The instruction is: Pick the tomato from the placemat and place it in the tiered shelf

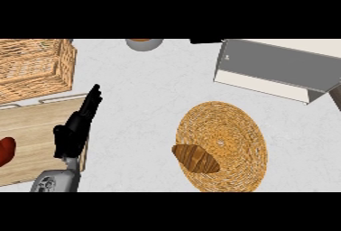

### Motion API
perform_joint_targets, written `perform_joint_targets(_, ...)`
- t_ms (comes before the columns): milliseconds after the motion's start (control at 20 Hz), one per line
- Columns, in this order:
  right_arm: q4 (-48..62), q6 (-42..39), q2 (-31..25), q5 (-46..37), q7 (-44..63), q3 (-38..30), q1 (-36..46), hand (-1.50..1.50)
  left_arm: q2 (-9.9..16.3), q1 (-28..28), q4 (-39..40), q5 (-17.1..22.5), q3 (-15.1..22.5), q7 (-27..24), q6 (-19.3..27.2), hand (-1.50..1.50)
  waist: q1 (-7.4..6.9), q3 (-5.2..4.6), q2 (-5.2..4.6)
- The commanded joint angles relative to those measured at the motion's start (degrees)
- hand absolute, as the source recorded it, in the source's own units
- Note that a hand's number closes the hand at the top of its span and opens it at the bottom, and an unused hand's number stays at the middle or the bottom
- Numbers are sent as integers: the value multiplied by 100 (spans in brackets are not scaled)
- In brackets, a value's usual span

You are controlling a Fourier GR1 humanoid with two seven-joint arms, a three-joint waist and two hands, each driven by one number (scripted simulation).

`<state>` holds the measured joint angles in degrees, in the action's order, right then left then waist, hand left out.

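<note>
We see no tomato on the placemat [223, 146], only a croissant [195, 159]; the shelf [276, 67] at one o'clock shows none. Left hand [75, 128] open, straight-fingered; right unseen.

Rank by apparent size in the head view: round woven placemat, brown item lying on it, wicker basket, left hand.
1. Wicker basket, cut off by the frame
2. Placemat, similar; order unsure
3. Left hand
4. Brown item

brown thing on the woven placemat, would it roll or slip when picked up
The brown thing is oblong with tapered ends, so it would probably wobble rather than roll. The coarse woven placemat likely keeps it from sliding.
</note>
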<state>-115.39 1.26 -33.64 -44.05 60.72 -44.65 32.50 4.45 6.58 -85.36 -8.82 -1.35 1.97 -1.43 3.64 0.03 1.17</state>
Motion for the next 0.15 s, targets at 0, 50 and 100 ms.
perform_joint_targets(0,-898,-1120,-152,1163,437,-1051,-661,-150,-107,-74,-89,-68,59,98,128,0,32,5,3)
perform_joint_targets(50,-1204,-1293,-141,1342,464,-1223,-839,-150,-40,194,20,-81,46,122,72,0,20,2,-18)
perform_joint_targets(100,-1192,-1491,-110,1618,433,-1465,-1020,-150,108,-164,-42,129,-106,-20,-127,0,-2,2,-7)
